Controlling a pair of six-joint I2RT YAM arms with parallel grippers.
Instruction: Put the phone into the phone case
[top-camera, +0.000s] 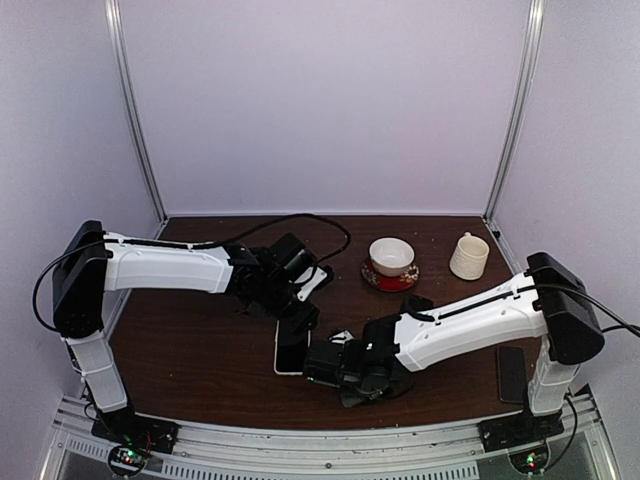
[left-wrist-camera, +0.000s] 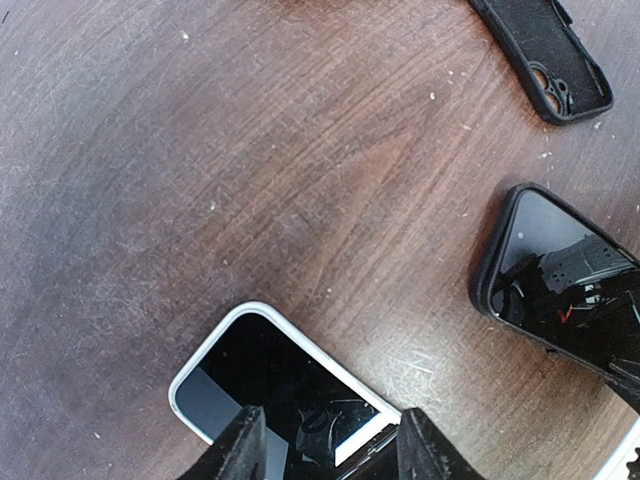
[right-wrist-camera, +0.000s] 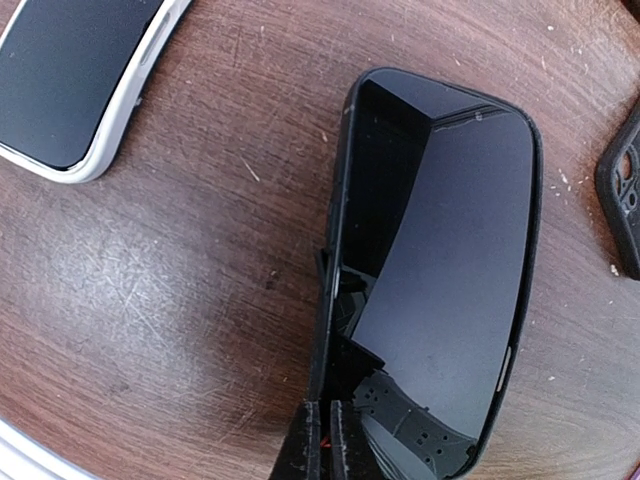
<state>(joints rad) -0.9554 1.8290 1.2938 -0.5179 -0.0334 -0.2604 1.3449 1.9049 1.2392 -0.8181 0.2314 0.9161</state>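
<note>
Phone (right-wrist-camera: 450, 250) lies face up inside the black phone case (left-wrist-camera: 489, 262) on the wooden table (top-camera: 200, 360). The case rim shows along the glass in both wrist views, so the fitting looks largely done. I cannot tell whether the long edge by the right gripper (right-wrist-camera: 322, 440) is fully seated, since reflections darken that side. That gripper is pinched closed right at that rim; whether it grips the lip or only touches it is unclear. What is likely left is pressing down that edge and letting go.

Just beside the phone case lies a white-rimmed phone (left-wrist-camera: 270, 380). The left gripper (left-wrist-camera: 335, 450) stands over it with its jaws parted, apparently not clamping it. An empty black case (left-wrist-camera: 545, 55) lies apart from the phone case. A cup on a saucer (top-camera: 392, 262) and a pale mug (top-camera: 468, 256) sit well beyond the phone case, out of the way. The two arms crowd closely around the phone case.
</note>
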